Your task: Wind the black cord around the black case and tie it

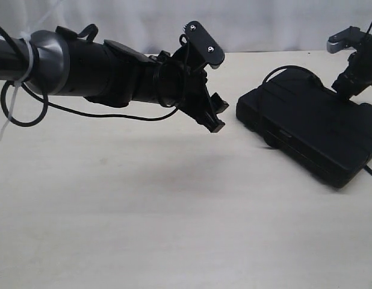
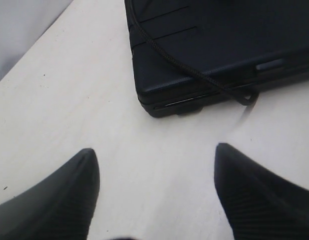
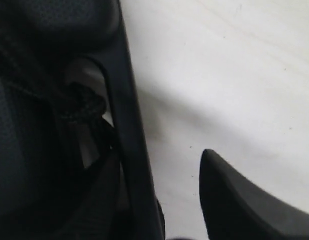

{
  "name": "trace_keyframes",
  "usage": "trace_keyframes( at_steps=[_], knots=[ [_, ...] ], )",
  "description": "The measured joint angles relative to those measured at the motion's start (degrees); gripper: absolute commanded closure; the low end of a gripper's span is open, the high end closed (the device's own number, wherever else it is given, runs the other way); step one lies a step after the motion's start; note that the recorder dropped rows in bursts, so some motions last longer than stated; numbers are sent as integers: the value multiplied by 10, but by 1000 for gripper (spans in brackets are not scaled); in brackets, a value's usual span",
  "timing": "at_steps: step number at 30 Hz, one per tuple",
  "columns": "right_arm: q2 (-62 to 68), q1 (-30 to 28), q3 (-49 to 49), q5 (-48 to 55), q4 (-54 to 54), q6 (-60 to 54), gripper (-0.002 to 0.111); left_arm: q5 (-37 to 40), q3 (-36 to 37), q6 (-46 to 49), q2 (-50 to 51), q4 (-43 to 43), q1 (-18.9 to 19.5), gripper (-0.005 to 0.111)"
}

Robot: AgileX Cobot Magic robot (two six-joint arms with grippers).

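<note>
Lying flat: one black case point(image 1: 306, 129), one black cord point(image 2: 194, 75); left claw point(image 2: 154, 150), right claw point(image 1: 347, 89) both open.

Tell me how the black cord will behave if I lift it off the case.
Probably floppy: the black cord drapes over the black case and droops off its edge. Its braided surface looks grippy rather than slick. Being so thin, it likely weighs little and would trail, not hold shape.

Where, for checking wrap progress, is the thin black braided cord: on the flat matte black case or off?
On: the cord crosses the case top, dropping over its edge.
</note>
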Motion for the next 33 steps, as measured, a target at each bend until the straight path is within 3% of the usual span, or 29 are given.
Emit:
trace_keyframes(
  at_steps=[7,10,13,14,27,33],
  knots=[
    [26,1,3,0,8,-1,63,0,0,0,0,0,0,45],
    [34,10,3,-6,-20,19,78,0,0,0,0,0,0,45],
    [35,27,3,2,-54,44,102,0,0,0,0,0,0,45],
    [35,32,3,4,-63,46,104,0,0,0,0,0,0,45],
    [-58,62,3,14,-64,119,104,0,0,0,0,0,0,45],
    [-133,116,16,12,-68,191,104,0,0,-1,0,0,0,45]
  ],
)
